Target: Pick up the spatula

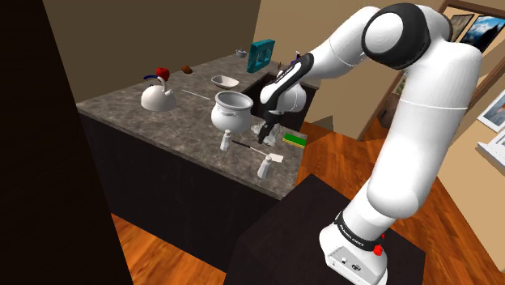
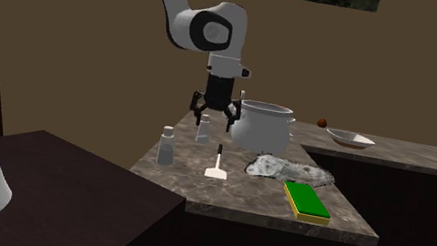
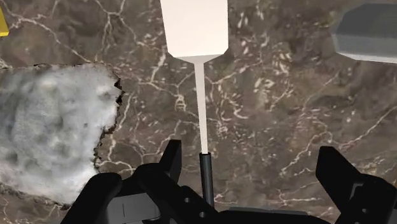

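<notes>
The all-black two-finger gripper hovers above the dark marbled stone counter, fingers spread and touching nothing. Beneath it the spatula, white flat blade on a thin dark handle, lies flat. It sits near the counter's near edge, with a small white shaker on the second exterior view's left and a crumpled grey cloth on its right.

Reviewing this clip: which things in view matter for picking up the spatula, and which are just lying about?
For the job:
spatula
end effector, open over the spatula's handle

Lying about:
pot
kettle
cloth
sponge
bowl
shaker beside the spatula
</notes>
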Action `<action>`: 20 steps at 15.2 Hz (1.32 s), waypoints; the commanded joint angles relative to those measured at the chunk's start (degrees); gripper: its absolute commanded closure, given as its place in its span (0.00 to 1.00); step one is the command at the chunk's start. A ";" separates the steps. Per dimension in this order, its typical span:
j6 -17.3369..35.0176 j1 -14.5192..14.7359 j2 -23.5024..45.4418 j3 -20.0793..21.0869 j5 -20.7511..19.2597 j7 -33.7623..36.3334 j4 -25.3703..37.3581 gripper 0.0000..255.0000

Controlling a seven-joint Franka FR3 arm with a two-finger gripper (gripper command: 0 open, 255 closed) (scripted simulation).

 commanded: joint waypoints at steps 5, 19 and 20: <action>3.31 -3.79 12.42 3.10 3.55 -7.19 9.24 0.00; 7.30 -5.40 17.79 5.25 5.66 -8.93 10.65 1.00; 7.30 -5.40 17.79 5.25 5.66 -8.93 10.65 1.00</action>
